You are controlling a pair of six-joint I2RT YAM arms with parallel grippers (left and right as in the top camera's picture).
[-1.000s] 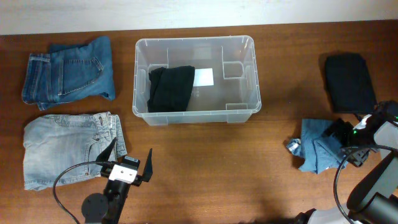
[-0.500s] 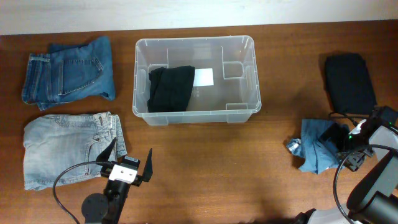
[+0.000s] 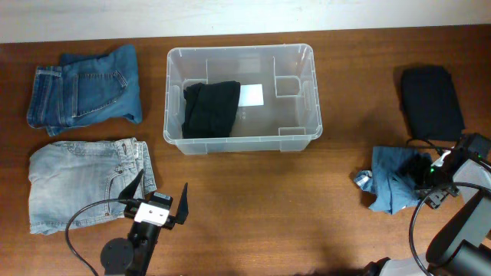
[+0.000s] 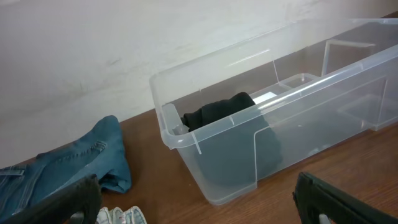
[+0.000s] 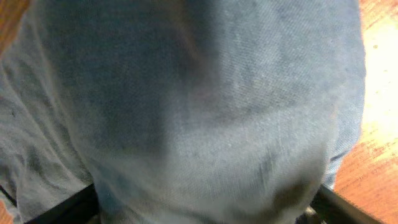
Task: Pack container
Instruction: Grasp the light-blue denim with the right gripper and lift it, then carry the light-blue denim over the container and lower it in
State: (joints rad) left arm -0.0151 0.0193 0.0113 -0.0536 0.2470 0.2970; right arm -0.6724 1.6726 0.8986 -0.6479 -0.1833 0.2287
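The container [image 3: 307,92] is a clear plastic bin at the table's middle back, with a black folded garment [image 3: 210,107] in its left half and a white label [image 3: 251,95] on its floor. It also shows in the left wrist view [image 4: 249,155]. My right gripper [image 3: 420,170] is pressed down on a crumpled blue denim garment [image 3: 391,184]. In the right wrist view the denim [image 5: 199,106] fills the frame and bulges between the wide-apart fingers [image 5: 205,208]. My left gripper [image 3: 157,201] is open and empty, near the front left [image 4: 199,205].
Folded dark-blue jeans [image 3: 84,90] lie at the back left. Light-blue jeans [image 3: 80,182] lie at the front left, beside my left gripper. A black folded garment [image 3: 431,100] lies at the back right. A cable runs by the right arm.
My right arm has shifted slightly lower onto the blue denim garment. The left arm and the container have not moved.
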